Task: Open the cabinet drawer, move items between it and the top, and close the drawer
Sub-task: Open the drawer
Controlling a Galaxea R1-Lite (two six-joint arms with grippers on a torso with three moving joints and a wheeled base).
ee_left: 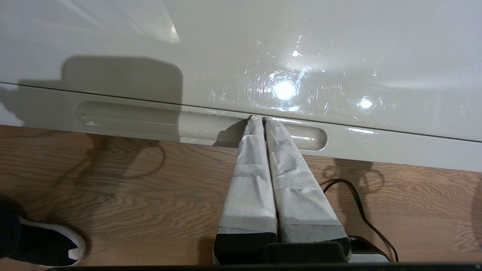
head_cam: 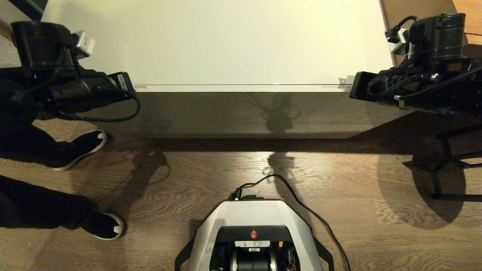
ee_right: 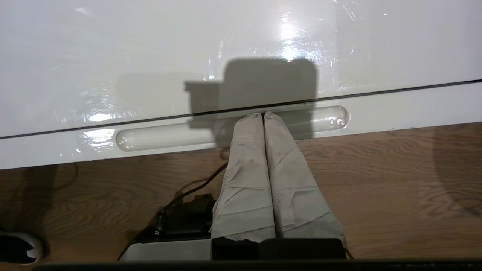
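The top [head_cam: 226, 41] is a bare, glossy cream-white surface; the items are out of view. Below it the cabinet drawer [head_cam: 241, 113] sits closed, with only a thin seam between its front edge and the top. My left gripper [ee_left: 260, 120] is shut, its taped tips pressed together and resting in the drawer's left oblong slot [ee_left: 131, 124]. My right gripper [ee_right: 263, 114] is likewise shut, with its tips in the right slot [ee_right: 169, 137]. Neither holds anything. In the head view the left arm [head_cam: 90, 90] and right arm [head_cam: 406, 86] reach the cabinet's two front corners.
A person's legs and black shoes [head_cam: 84, 145] stand on the wooden floor close beside my left arm. A black metal stand [head_cam: 444, 165] is on the right of the cabinet. My base [head_cam: 254, 233] and its cable [head_cam: 301, 203] lie before the cabinet.
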